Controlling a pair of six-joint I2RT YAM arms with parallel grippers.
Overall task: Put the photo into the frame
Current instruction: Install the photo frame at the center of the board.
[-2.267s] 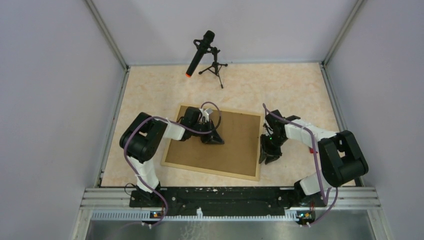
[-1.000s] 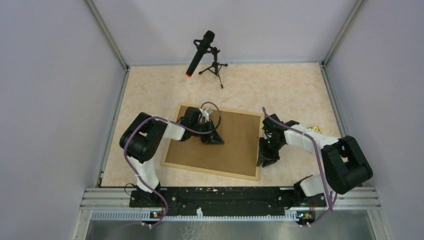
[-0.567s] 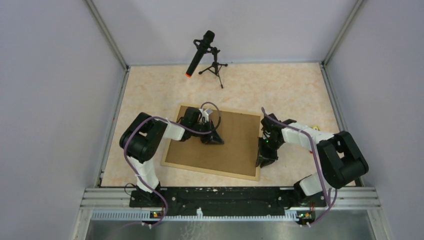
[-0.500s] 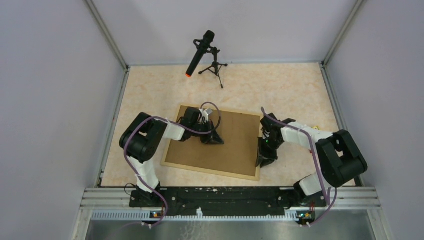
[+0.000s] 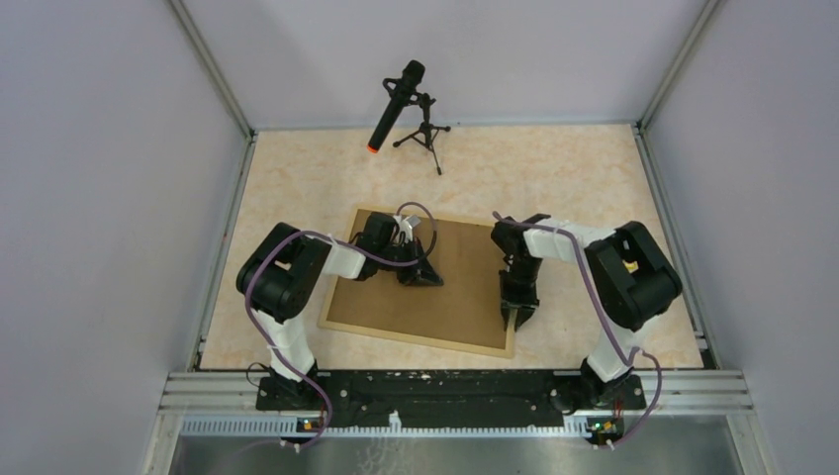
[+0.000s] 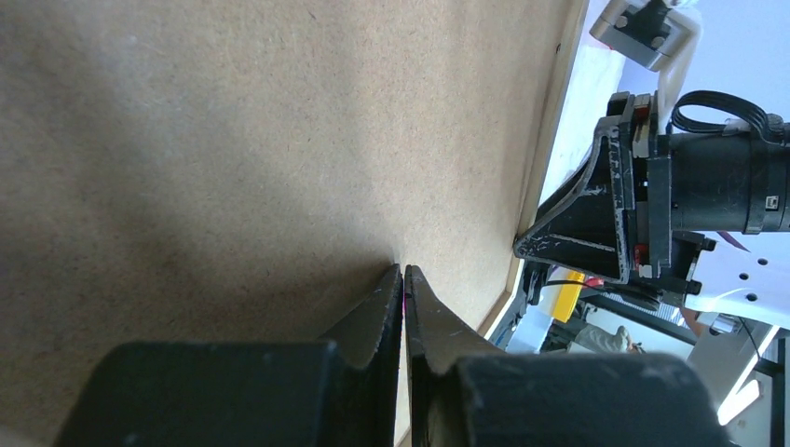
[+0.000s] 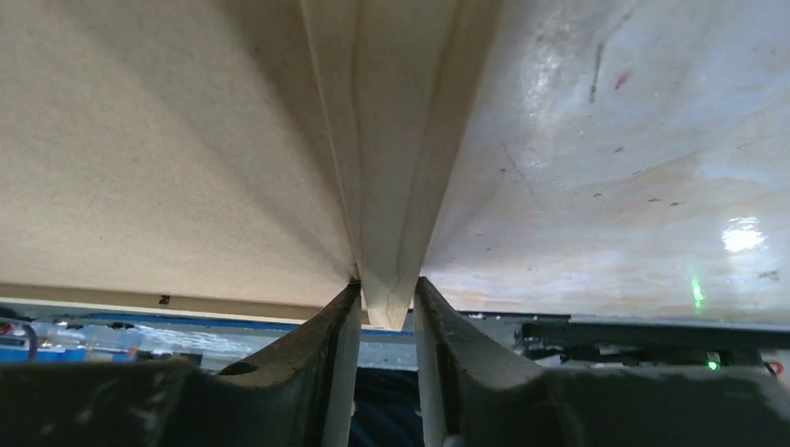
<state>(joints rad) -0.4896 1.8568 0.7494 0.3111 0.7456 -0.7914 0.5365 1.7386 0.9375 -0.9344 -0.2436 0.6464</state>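
At frame (image 7: 387, 140) edge, downturned right claw (image 7: 385, 296) seemingly clamps.

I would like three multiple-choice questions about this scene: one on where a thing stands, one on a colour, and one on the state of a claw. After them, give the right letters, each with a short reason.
1. Where does the microphone stand?
A. on the far side of the table, beyond the frame
B. at the near edge, between the arm bases
C. lying flat on the frame

2. What colour is the board that faces up inside the frame?
A. white
B. brown
C. green

3. How is the left claw?
A. wide open
B. shut, with its tips on the board
C. shut on the microphone

Answers:
1 A: the top view shows its small tripod on the table behind the frame.
2 B: the top view and both wrist views show a plain brown surface.
3 B: the left wrist view shows the fingers pressed together, with their tips on the board.
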